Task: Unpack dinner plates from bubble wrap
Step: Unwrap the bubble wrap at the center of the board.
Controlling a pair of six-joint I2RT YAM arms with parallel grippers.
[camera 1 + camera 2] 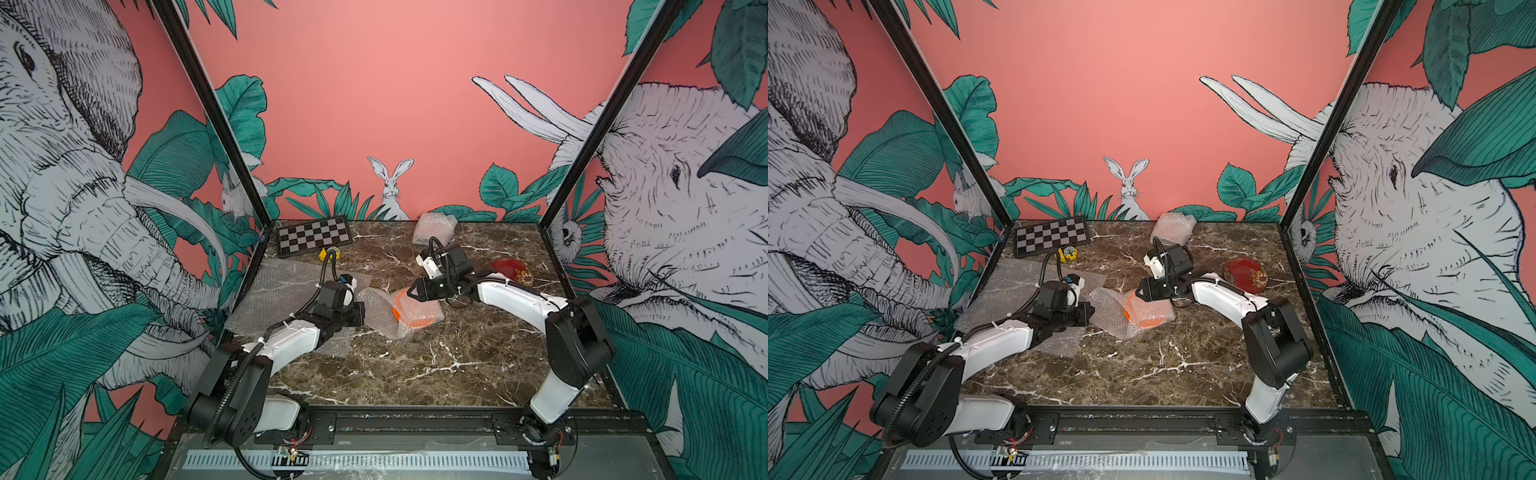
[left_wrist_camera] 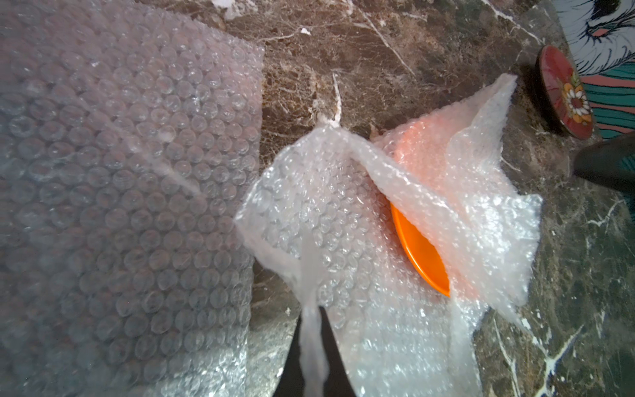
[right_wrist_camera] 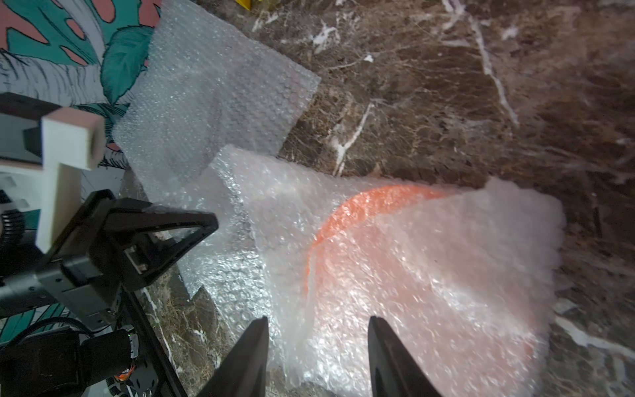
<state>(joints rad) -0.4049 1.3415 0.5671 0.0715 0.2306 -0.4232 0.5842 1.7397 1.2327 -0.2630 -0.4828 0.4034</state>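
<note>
A bright orange plate (image 1: pixel 409 315) (image 2: pixel 422 254) lies mid-table, half covered by a crumpled piece of bubble wrap (image 1: pixel 380 309) (image 3: pixel 429 275). My left gripper (image 1: pixel 360 312) (image 2: pixel 311 318) is shut on a pulled-up edge of that wrap, on the plate's left. My right gripper (image 1: pixel 412 291) (image 3: pixel 318 321) hangs open just over the wrapped plate's back left part, a fold of wrap between its fingers but untouched. A dark red flowered plate (image 1: pixel 512 271) (image 1: pixel 1246 274) lies bare at the right. At the back lies a closed bubble wrap bundle (image 1: pixel 434 228), its contents hidden.
A flat bubble wrap sheet (image 1: pixel 274 291) (image 2: pixel 120 172) lies under and left of my left arm. A checkered board (image 1: pixel 313 239) sits at the back left, with a small yellow object (image 1: pixel 330 253) beside it. Walls close in the marble table (image 1: pixel 436 365) on three sides.
</note>
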